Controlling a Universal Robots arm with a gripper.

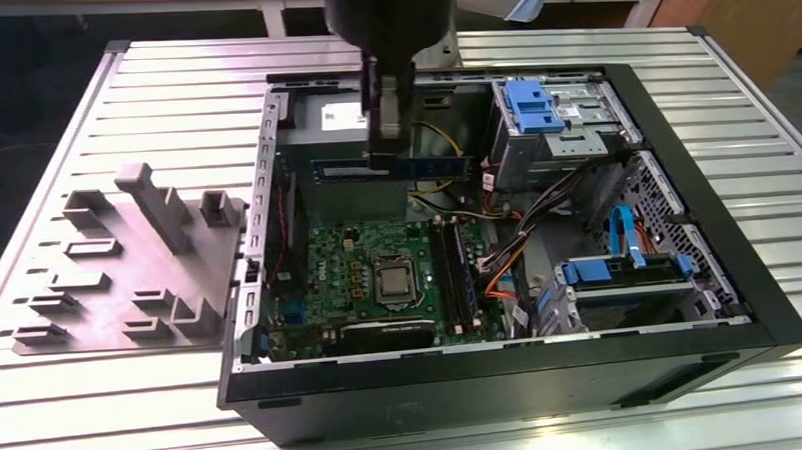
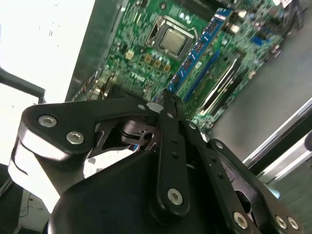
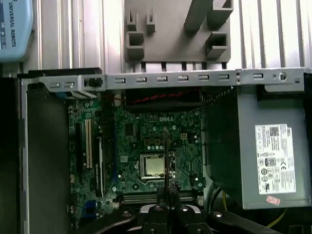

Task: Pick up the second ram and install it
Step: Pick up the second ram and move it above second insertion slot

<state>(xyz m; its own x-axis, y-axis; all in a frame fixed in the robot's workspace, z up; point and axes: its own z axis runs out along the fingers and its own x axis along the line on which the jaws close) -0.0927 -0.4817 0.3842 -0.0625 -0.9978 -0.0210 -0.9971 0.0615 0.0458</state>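
The tool (image 1: 387, 157) is clamped shut on the second ram (image 1: 439, 167) (gripped near its middle), the green board (image 1: 363, 271) lying beneath the tool.

Ext. view: high, off the arm, angled down on the whole open PC case (image 1: 514, 381) & slatted table (image 1: 169, 83), fairly far back; first wrist view: approx. straight down past the gripper (image 3: 168, 187) onto the green board (image 3: 131, 131), mid-range, grey fixture (image 3: 170, 44) beyond the case wall; second wrist view: v. close, tilted, over the gripper's linkage; all 3 share board & CPU (image 1: 395, 280); ext. & first wrist also share the fixture.
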